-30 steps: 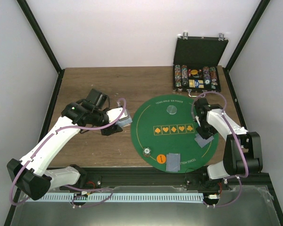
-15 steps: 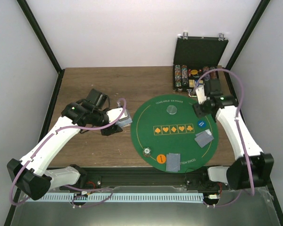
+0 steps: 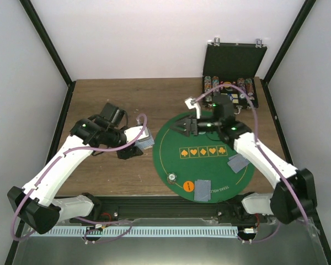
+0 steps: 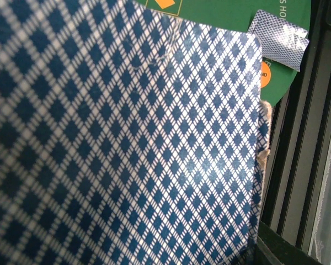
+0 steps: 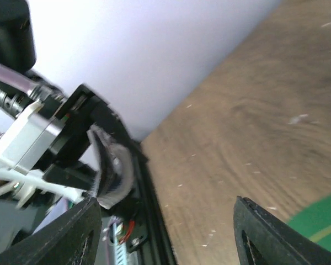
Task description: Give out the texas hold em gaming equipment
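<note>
Left gripper (image 3: 142,143) is clamped on the deck (image 4: 127,138), held just off the left rim of the mat (image 3: 168,157). The card backs fill the left wrist view. Right gripper (image 5: 176,234) has its fingers apart and empty, hovering over the upper mat and pointing toward the deck.

Handling, my read: cards are light, thin, slick and bendy. Pinch the top card by a free edge with a light squeeze, or the stack fans out.

Near card pair (image 3: 203,189) and right card pair (image 3: 238,163) lie flat on the felt, so they're hard to get under. Orange chip (image 3: 188,186) sits just beside the near pair, striped chip (image 3: 170,178) further left. Chips are stiff and low, so grip them across the rim.

In the way: both wrists converge at the mat's left side, and the chip case (image 3: 231,94) stands open behind it.
</note>
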### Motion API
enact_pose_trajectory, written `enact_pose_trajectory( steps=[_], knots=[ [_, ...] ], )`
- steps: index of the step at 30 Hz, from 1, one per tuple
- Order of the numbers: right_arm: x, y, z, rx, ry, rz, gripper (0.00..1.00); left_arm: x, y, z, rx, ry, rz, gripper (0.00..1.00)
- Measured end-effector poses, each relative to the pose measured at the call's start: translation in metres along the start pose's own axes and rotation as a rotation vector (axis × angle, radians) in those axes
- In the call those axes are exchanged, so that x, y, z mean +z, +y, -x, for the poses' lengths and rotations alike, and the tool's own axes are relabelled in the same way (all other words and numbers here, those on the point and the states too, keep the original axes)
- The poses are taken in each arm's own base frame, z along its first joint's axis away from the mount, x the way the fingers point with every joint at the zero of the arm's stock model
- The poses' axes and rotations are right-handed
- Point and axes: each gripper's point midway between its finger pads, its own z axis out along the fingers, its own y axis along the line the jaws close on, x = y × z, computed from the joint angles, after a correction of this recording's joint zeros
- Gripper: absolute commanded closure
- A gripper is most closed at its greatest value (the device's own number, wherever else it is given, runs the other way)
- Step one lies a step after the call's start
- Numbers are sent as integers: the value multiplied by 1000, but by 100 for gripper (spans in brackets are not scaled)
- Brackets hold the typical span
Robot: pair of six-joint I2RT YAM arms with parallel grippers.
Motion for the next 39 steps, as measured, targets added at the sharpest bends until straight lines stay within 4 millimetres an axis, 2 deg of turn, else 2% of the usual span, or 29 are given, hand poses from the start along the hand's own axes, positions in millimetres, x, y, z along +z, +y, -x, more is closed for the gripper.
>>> enact_pose_trajectory(
  steps=[3,7,11,15,23,35,39],
  knots=[
    [35,23,-9,12,72,119,37,1,-1,-1,-3,6,-5,48],
    [58,46,-7,-16,99,200,42,1,0,-1,-5,9,-5,48],
    [69,50,-8,-15,109,224,54,1,0,-2,-5,10,-5,48],
    [81,47,-15,0,139,230,59,3,1,-2,-7,15,-6,48],
    [87,54,-24,-4,169,251,69,5,1,-3,-11,22,-10,48],
    [93,58,-28,-22,196,259,98,5,2,-3,-13,25,-8,48],
    [92,56,-30,-27,211,240,99,5,3,-4,-13,27,-4,48]
  ],
)
